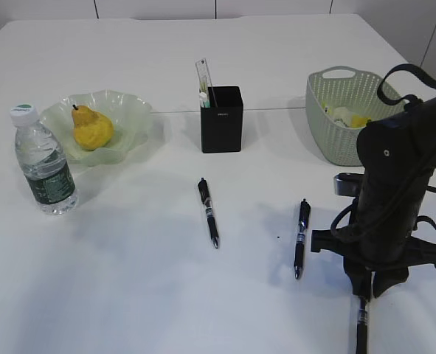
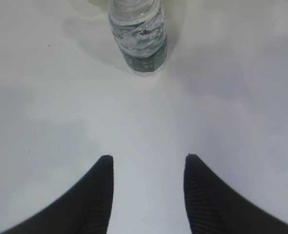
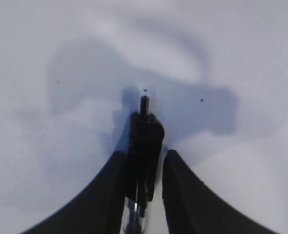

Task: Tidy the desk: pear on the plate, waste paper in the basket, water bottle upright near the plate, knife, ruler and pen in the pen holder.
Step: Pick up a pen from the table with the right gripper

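On the desk (image 1: 129, 295) the pear (image 1: 92, 127) sits on the plate (image 1: 125, 110) at the far left, and the water bottle (image 1: 44, 158) stands upright just beside the plate, on its near side. The pen holder (image 1: 222, 122) stands in the middle at the back with the ruler (image 1: 204, 75) sticking up out of it, tilted a little to the left. The basket (image 1: 336, 125) is at the far right, with yellow and white scraps inside it.

Two pens lie loose on the desk between the holder and the front edge, well apart from each other: the left pen (image 1: 209, 212) and the middle pen (image 1: 300, 237), both with their long axis running roughly front to back.

The right gripper (image 3: 143, 165) pinches a third pen (image 3: 143, 141) between its fingers; that pen lies nearly flat along the desk, its long axis running roughly front to back.

The left gripper (image 2: 148, 168) is spread and holds nothing, with the bottle ahead of it.
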Controlling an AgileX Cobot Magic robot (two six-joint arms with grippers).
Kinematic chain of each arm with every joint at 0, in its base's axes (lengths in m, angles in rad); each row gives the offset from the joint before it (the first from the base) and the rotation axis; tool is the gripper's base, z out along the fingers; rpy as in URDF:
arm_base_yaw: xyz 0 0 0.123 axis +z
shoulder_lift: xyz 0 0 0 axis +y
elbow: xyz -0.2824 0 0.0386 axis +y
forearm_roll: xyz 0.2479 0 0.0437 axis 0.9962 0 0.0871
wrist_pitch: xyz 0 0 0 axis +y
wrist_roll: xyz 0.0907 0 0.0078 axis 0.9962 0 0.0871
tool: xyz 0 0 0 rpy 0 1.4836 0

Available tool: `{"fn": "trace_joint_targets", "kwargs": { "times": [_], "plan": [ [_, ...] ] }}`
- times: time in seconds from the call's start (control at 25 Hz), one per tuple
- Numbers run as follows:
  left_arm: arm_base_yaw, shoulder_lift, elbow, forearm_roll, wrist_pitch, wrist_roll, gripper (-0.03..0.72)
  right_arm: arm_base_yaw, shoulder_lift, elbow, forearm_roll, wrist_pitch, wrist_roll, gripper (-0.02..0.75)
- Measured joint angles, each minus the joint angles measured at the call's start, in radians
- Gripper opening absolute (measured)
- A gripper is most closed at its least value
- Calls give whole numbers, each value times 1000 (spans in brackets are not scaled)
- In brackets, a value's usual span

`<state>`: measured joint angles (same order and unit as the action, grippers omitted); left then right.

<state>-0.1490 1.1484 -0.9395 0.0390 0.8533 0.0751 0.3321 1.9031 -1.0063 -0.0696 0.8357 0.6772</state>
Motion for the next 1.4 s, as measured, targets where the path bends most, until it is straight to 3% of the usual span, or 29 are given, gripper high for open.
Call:
{"fn": "trace_joint_targets", "kwargs": {
  "times": [0.72, 1.0, 1.4],
  "plan": [
    [0, 0, 0, 0, -2, 0, 330, 0, 1, 0, 27, -32, 0, 233],
    [0, 0, 0, 25, -3, 0, 330, 0, 1, 0, 33, -38, -17, 129],
    [0, 0, 0, 29, -3, 0, 330, 0, 1, -2, 25, -58, -22, 122]
  ]
}}
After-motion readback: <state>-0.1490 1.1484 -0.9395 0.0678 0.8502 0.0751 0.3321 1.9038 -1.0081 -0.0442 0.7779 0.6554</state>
